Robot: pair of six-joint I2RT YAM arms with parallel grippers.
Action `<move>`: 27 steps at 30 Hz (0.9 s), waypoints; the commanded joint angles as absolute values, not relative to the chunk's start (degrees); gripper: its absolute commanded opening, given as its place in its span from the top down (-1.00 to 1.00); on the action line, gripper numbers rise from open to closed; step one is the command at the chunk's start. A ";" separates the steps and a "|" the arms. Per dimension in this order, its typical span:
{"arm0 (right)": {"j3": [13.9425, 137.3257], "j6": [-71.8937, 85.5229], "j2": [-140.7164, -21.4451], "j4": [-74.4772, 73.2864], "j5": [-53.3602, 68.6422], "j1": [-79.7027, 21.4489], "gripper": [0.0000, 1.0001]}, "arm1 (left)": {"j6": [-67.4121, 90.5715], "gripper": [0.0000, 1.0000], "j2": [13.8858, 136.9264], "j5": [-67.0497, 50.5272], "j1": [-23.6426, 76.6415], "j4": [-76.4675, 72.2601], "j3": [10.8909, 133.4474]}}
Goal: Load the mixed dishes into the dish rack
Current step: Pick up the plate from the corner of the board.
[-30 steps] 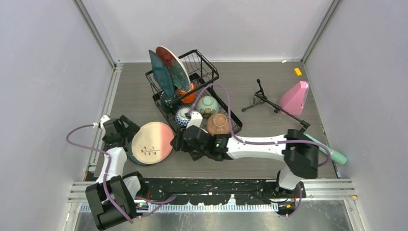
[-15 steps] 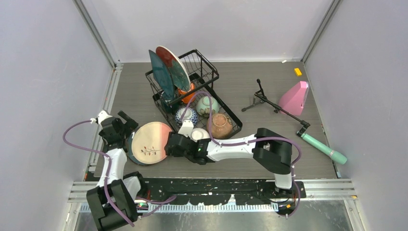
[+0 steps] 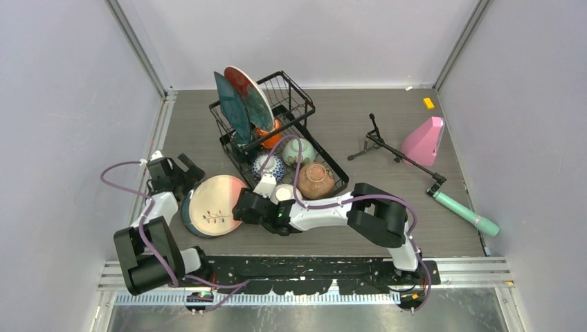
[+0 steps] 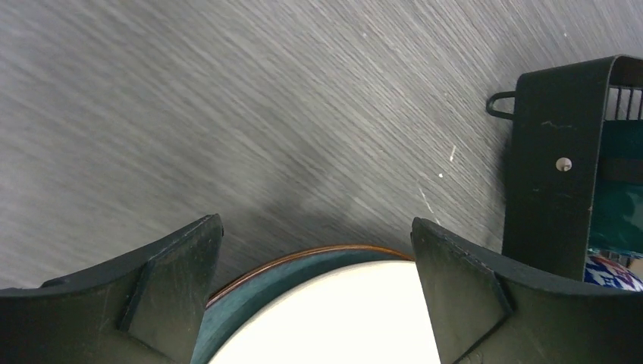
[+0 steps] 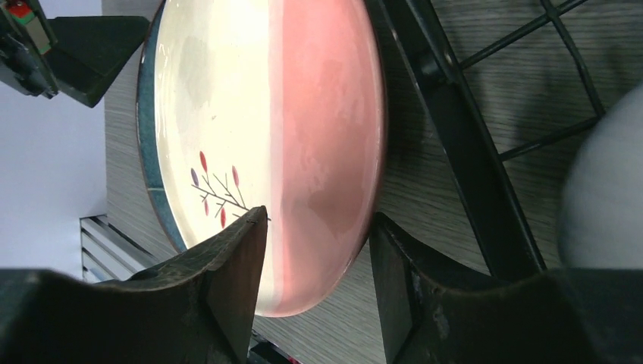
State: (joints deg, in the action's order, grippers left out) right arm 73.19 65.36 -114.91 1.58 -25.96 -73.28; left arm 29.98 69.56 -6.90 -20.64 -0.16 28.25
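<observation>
A pink and cream plate [image 3: 218, 204] lies on a dark teal plate [image 3: 185, 216] on the table, just left of the dish rack [image 3: 294, 104]. My right gripper [image 3: 242, 207] is open, its jaws astride the pink plate's [image 5: 303, 136] right rim; one finger is over the plate's face, the other beside the rim with a gap. My left gripper [image 3: 181, 181] stands wide open at the stack's far-left edge, the teal rim [image 4: 250, 296] between its fingers without contact. In the rack stand a teal plate [image 3: 232, 107] and a reddish plate [image 3: 250, 93], with an orange mug [image 3: 271, 136] and mint [image 3: 299, 151], blue-patterned [image 3: 266, 166], tan [image 3: 315, 180] and white [image 3: 284, 192] bowls.
A black tripod [image 3: 387, 146], a pink wedge [image 3: 423, 140] and a mint cylinder [image 3: 467, 213] lie right of the rack. A small yellow block [image 3: 429, 104] sits at the back right. The rack's black end frame [image 4: 561, 182] stands close to my left gripper's right side.
My right arm moved down at the pink plate's right rim. My left gripper shifted slightly up and right along the stack's far-left edge.
</observation>
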 commanded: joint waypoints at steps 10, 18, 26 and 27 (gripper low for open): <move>74.67 68.24 -118.55 7.53 -26.21 -70.41 -0.15 | 30.64 -0.85 79.30 -20.38 -20.83 2.57 31.83; 75.82 68.13 -120.16 10.81 -22.08 -69.55 -0.21 | 32.59 -0.78 79.72 -25.11 -20.83 0.32 30.05; 72.23 66.65 -117.39 16.73 -23.21 -69.43 0.62 | 32.43 -0.72 79.52 -26.06 -20.82 0.35 29.09; 72.37 66.42 -116.82 15.50 -24.00 -69.43 0.72 | 32.43 -0.71 79.62 -26.30 -20.83 0.34 29.17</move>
State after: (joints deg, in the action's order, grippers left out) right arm 72.36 66.85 -118.06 9.26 -20.69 -70.43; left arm 29.93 78.89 -20.64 -21.34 -5.85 31.42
